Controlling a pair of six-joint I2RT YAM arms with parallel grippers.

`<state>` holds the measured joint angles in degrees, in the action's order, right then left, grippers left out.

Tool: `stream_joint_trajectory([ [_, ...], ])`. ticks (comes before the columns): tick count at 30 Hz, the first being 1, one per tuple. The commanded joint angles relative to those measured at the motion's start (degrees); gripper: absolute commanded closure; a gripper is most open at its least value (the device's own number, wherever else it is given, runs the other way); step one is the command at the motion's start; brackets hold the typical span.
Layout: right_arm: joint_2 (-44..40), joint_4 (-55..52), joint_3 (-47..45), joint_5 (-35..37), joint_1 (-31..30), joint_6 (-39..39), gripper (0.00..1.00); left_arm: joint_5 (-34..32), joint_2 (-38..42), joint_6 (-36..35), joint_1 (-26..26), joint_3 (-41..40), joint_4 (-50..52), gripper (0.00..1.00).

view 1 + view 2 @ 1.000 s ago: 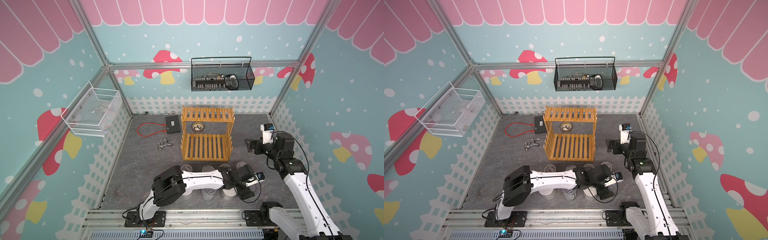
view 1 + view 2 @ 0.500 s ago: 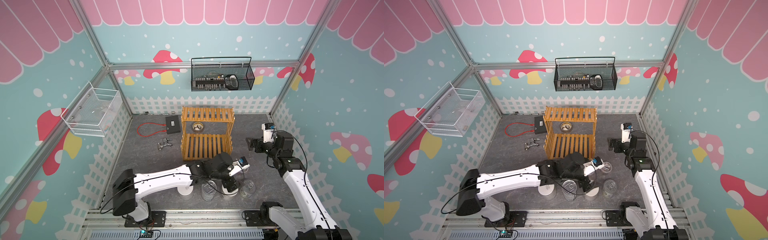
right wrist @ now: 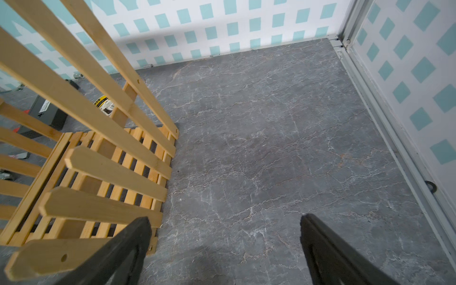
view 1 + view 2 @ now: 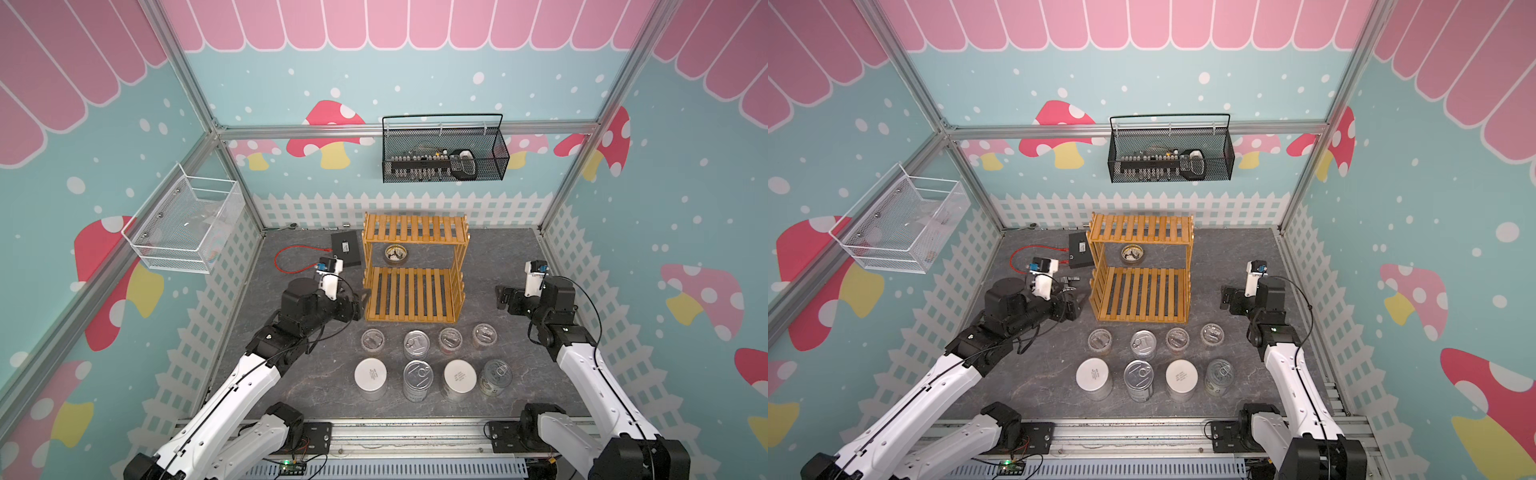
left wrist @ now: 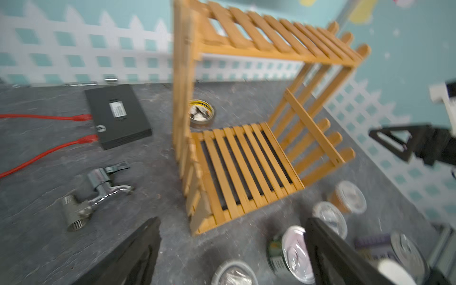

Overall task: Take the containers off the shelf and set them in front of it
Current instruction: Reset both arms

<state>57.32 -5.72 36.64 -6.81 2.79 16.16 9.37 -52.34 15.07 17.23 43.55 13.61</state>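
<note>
In both top views we see all eight containers (image 4: 417,344) in two rows just before the shelf (image 4: 411,293), tiers bare. Left gripper (image 4: 360,300) is at its left side, right gripper (image 4: 502,298) off its right, both jaws apart, empty. Left wrist: containers sit nearest our left arm. Right wrist: bare floor (image 3: 271,123), room to back out.

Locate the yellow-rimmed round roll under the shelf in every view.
Top view: the yellow-rimmed roll lies on the floor beneath the shelf, seen between its two tiers.
Top view: the roll lies in the same gap, behind the lower tier.
Left wrist: the roll is just past the shelf's near post, with the black box alongside.
Right wrist: the roll peeks through the side slats.
Shared landmark: the shelf.
</note>
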Motion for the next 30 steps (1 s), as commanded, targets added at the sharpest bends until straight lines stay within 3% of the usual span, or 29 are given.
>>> stream_joint_trajectory([
  [1, 2.0, 6.7, -1.5, 2.8, 0.8, 1.7, 0.01, -1.2, -3.4, 6.8, -7.8, -4.9, -10.9, 0.06],
  [5, 6.8, 12.1, -1.7, 2.8, 1.0, 0.8, 0.01, -9.6, -12.1, 6.7, -8.1, -7.0, -19.1, 0.05],
  [10, 11.5, 22.2, -5.1, 6.1, 1.2, -2.1, 0.01, -18.9, -17.6, 1.9, -8.2, -15.7, -39.0, 0.01],
  [14, 13.2, 35.2, -11.3, 8.1, 1.3, -3.8, 0.01, -21.4, -21.0, -3.5, -11.3, -17.4, -45.6, 0.01],
  [20, 17.1, 49.3, -16.7, 8.5, 1.5, -5.3, 0.01, -12.8, -25.4, -6.2, -17.5, -21.3, -55.2, 0.01],
  [26, 19.0, 52.1, -16.5, 7.2, 1.5, -5.1, 0.01, -11.0, -25.1, -8.0, -17.7, -21.6, -56.9, 0.01],
  [30, 20.2, 55.2, -17.0, 6.4, 1.6, -6.5, 0.01, -8.4, -26.4, -9.6, -17.7, -25.1, -66.6, 0.01],
])
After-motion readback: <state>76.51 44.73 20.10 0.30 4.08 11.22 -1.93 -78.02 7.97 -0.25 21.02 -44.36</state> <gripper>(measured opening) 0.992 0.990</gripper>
